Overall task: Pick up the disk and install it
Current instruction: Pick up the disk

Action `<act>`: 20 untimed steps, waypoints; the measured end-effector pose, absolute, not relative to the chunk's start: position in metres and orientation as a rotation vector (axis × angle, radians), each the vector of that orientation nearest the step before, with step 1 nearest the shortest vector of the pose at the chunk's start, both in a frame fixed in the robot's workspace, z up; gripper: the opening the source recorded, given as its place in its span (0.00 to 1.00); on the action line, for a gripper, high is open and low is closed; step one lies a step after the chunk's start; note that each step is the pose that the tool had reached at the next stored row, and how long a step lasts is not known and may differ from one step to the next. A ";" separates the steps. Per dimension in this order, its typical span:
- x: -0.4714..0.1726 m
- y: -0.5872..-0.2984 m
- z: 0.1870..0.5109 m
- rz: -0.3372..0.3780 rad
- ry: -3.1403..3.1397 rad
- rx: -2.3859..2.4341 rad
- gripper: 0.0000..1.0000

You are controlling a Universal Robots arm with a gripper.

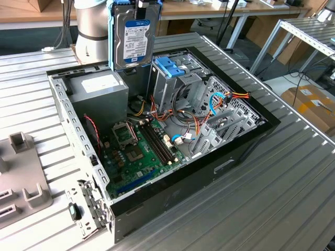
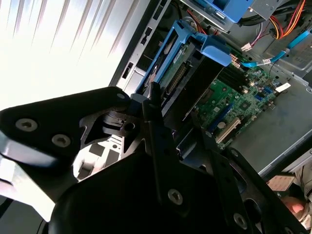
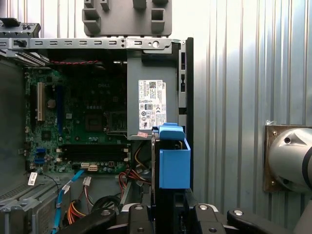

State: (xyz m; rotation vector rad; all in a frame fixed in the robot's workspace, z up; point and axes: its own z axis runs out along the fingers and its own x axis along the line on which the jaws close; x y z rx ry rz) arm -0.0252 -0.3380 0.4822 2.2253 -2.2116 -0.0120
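The gripper [image 3: 168,210] is pinching the disk [image 1: 132,35] from both sides. The disk is hanging upright at the top centre of the exterior view, label facing the camera, clear above the open computer case [image 1: 220,170].

Being metal, it is probably handling as stiff and fairly heavy, and as something that dislikes knocks. Its flat faces are looking slippery, so the light-blue rails [image 1: 110,42] along its edges seem the safer place to hold.

In the middle of the exterior view the ribbed table [image 1: 293,172] is carrying the case. Inside it the green circuit board [image 1: 131,157] is lying flat, with orange and blue cables [image 1: 201,123] looping loosely towards the frame's right. Beyond them the metal drive cage [image 1: 175,91] with its blue bracket [image 1: 168,66] is standing just below the disk, and could be catching a rail. The grey power supply [image 1: 99,91] is sitting close by on the exterior view's left.
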 end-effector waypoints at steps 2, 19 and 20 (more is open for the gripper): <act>-0.025 -0.338 0.482 -0.012 -2.212 2.225 0.35; -0.017 -0.338 0.482 -0.012 -2.212 2.225 0.35; -0.016 -0.338 0.482 -0.012 -2.212 2.225 0.35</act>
